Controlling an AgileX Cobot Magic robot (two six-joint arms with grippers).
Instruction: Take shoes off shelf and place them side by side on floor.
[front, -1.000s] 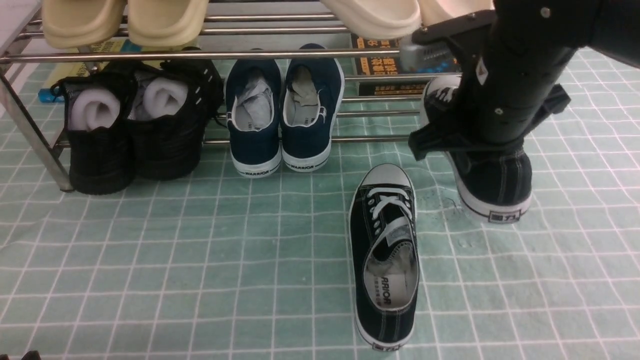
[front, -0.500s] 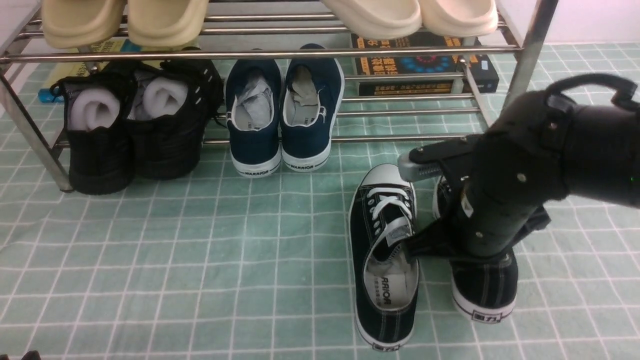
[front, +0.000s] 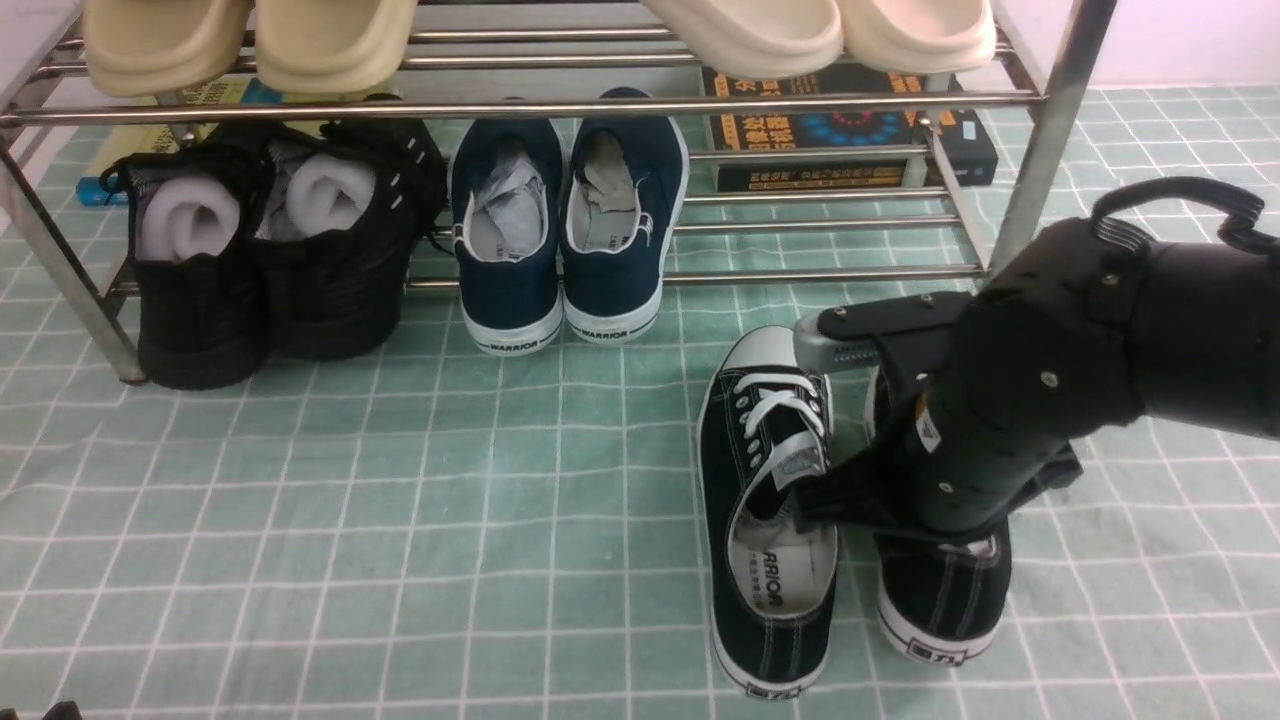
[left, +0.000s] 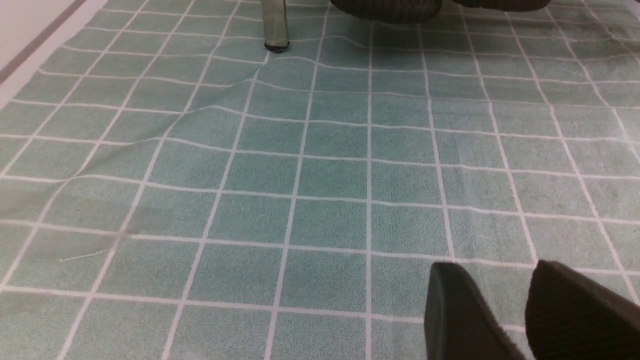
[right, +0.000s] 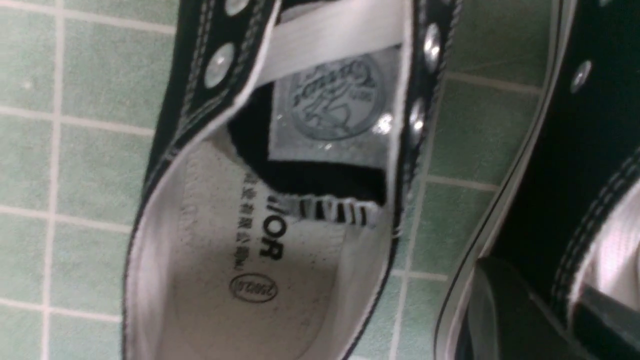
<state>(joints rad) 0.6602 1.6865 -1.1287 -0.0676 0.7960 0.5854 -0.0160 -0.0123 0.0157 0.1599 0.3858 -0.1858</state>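
On the floor (front: 400, 500): the first sneaker (front: 768, 520) lies flat, white toe cap toward the shelf (front: 500, 108) and heel toward the camera. Its laces face up, and the insole print is readable in the right wrist view.
Just beside it: the second sneaker (front: 945, 600), on the robot's right, with its heel facing the same way. A thin strip of green shows between the two, and most of its upper is hidden behind the arm.
Right gripper (right: 545, 320): clamped on the second sneaker's side wall, one jaw outside by the white sole edge and the other inside the opening.
Sole contact: low and level with its partner, but I cannot tell whether the second sneaker's sole rests fully on the cloth.
Left gripper (left: 492, 272): well apart from the action, low over the green grid. Its two dark fingers (left: 460, 315) stand a little apart with nothing between them.
Lower tier: navy sneakers (front: 565, 240) in the middle, black mesh shoes (front: 260, 270) at the robot's left, heels outward.
Upper tier: cream slippers (front: 250, 40) — only their soles and edges show.
Behind the rods: books (front: 850, 140) stacked flat.
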